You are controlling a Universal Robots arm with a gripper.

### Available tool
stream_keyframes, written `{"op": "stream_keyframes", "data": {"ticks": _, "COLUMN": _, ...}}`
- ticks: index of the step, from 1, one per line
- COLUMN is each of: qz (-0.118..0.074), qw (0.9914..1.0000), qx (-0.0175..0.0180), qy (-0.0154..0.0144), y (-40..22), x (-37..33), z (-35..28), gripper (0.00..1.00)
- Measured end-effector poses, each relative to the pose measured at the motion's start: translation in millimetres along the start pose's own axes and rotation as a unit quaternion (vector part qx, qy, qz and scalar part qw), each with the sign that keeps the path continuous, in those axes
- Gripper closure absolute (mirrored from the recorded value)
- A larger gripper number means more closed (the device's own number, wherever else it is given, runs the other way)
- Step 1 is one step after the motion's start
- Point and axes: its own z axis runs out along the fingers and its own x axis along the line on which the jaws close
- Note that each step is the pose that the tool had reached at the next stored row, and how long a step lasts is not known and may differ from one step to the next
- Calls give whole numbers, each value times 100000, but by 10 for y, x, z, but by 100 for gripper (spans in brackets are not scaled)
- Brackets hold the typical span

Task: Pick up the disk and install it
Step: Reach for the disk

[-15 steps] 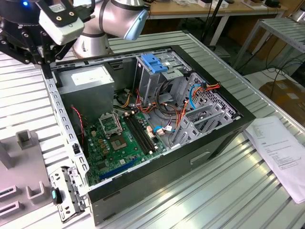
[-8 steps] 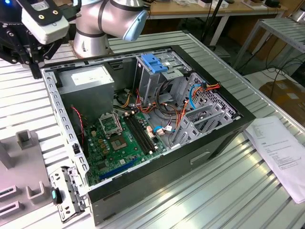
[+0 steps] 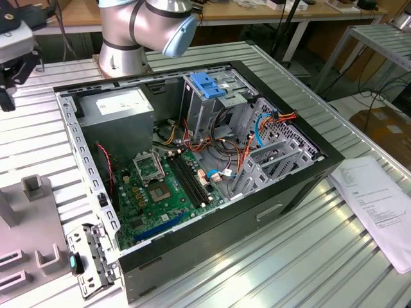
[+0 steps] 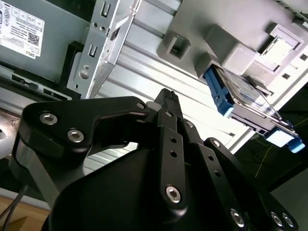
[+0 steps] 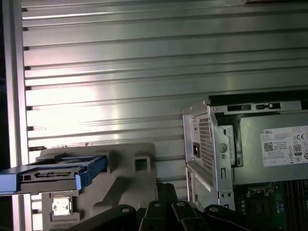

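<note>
"So, where is the disk [image 4: 238, 91] from your seat?"
"Standing upright in its grey stand [image 4: 231, 43], out on the slatted table [image 5: 144, 57], apart from the open computer case [image 5: 216, 144]. In the second wrist view my gripper [image 4: 166, 96] hangs between the two: case on one side, disk on the other, well short of touching."
"Long axis?"
"Pointing upwards, I judge, one end down in the stand."
"And the jaws?"
"Drawn together, with nothing between them."

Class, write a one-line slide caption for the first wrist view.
Gripper poised over the ribbed metal table, apart from the disk resting in a grey holder beside the open computer case.
</note>
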Motion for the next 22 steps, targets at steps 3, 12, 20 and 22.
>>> {"op": "stream_keyframes", "data": {"ticks": 3, "qz": -68, "qw": 100000, "qx": 0, "qy": 4, "y": -11, "x": 169, "z": -1, "gripper": 89}}
{"op": "stream_keyframes", "data": {"ticks": 12, "qz": -2983, "qw": 99955, "qx": -72, "qy": 165, "y": -20, "x": 275, "z": 4, "gripper": 89}}
{"op": "stream_keyframes", "data": {"ticks": 20, "qz": -4623, "qw": 99889, "qx": -84, "qy": 950, "y": -31, "x": 409, "z": 1, "gripper": 89}}
{"op": "stream_keyframes", "data": {"ticks": 22, "qz": -4745, "qw": 99875, "qx": -62, "qy": 1594, "y": -32, "x": 431, "z": 0, "gripper": 89}}
